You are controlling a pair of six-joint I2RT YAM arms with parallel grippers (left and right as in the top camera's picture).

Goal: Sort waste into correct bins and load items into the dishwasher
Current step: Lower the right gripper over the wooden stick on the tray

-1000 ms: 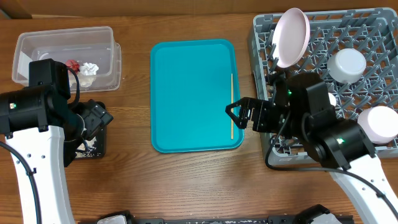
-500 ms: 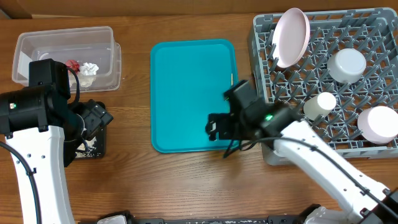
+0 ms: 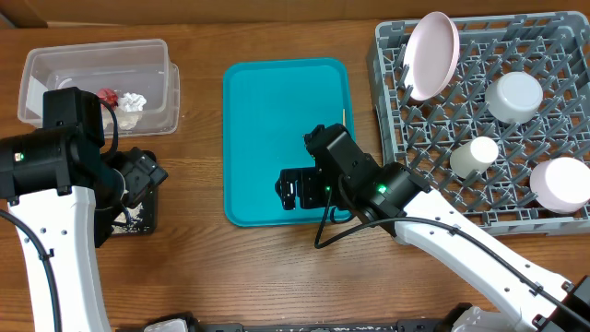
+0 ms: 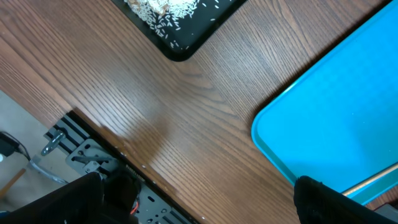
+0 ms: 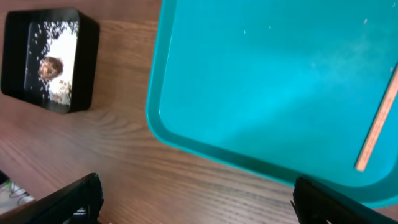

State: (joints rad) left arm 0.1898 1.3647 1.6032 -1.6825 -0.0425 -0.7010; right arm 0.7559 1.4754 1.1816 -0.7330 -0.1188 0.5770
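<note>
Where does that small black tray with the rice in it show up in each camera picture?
Overhead: black tray at far left, below middle, partly covered.
Left wrist: black tray, one corner at top centre.
Right wrist: black tray, whole, top left.
Shared landmark: teal tray.

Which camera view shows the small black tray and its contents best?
The right wrist view: the whole black tray is visible, with the brown lump and white crumbs inside. The left wrist view shows only one corner with crumbs. In the overhead view the left arm covers most of it.
</note>
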